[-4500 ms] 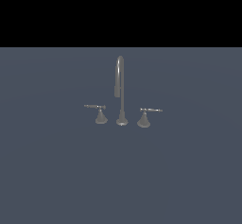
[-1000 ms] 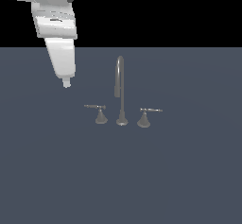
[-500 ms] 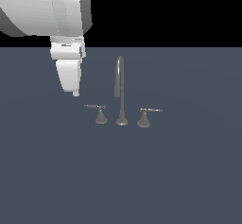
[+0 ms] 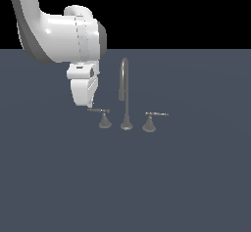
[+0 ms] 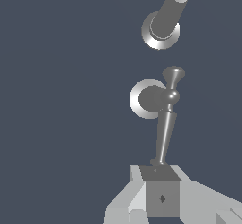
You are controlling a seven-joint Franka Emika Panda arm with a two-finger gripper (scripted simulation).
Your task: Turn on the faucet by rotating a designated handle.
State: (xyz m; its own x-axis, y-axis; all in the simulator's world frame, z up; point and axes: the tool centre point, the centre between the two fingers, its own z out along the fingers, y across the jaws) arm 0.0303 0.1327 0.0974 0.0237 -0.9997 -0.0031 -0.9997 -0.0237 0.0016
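fingers (image 4: 89,104) lower, dark grey surface (image 4: 186,177)

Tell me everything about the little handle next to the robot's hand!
The handle is a thin grey metal lever on a flared cone base, shiny like steel. It lies level, pointing toward the exterior view's left, away from the tall spout. In the wrist view its rounded tip sits right at the gripper; whether they touch is unclear.

Even, flat light, sharp and free of blur; the surface (image 4: 196,177) shows no cast shadows, while soft highlights gleam on the faucet (image 4: 125,94).
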